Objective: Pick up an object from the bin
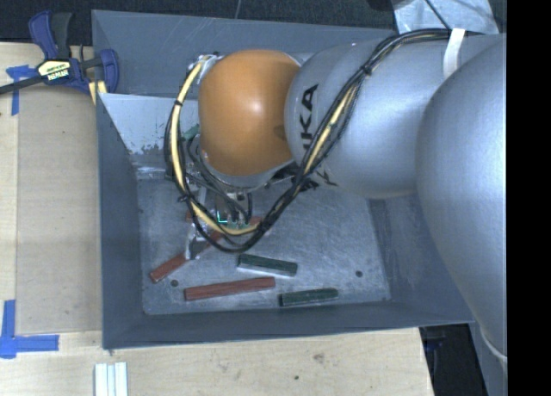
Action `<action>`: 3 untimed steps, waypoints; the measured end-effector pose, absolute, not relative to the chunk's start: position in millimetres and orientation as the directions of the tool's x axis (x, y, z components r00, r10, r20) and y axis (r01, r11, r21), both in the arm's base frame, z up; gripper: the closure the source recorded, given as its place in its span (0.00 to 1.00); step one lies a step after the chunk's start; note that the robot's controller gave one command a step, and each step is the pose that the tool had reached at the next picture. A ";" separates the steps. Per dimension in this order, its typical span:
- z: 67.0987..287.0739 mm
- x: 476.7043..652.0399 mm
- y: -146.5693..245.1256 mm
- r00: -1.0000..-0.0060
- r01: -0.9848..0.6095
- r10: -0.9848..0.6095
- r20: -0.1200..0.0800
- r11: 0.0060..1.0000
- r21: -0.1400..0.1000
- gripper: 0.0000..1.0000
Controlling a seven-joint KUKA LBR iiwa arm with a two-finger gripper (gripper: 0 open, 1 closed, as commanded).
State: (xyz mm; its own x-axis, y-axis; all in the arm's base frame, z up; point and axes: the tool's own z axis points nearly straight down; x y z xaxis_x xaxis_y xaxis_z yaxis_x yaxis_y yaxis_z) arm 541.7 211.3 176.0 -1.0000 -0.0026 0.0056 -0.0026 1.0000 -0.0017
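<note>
The gripper point(200, 238), clenched or released I cannot tell, hangs just beside the near-left reddish-brown stick point(168, 269) and may knock it aside.

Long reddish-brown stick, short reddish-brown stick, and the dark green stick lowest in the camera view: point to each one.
long reddish-brown stick point(230, 289), camera view, middle of its length
short reddish-brown stick point(168, 269), camera view, middle of its length
lowest dark green stick point(308, 298), camera view, middle of its length
</note>
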 end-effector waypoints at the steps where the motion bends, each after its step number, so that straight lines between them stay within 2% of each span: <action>1: 180.8 543.7 210.7 -1.000 0.000 0.000 -0.002 1.000 0.001 0.00; 2: 131.5 539.1 209.3 -0.997 -0.072 -0.072 -0.007 0.997 0.002 0.00; 3: 77.4 532.6 209.6 -0.948 -0.316 -0.316 -0.023 0.949 0.003 1.00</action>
State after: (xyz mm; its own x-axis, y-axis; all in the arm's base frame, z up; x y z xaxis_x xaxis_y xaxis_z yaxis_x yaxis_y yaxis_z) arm 532.6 209.6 77.4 -0.9485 -0.3160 -0.0232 -0.3162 0.9487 0.0026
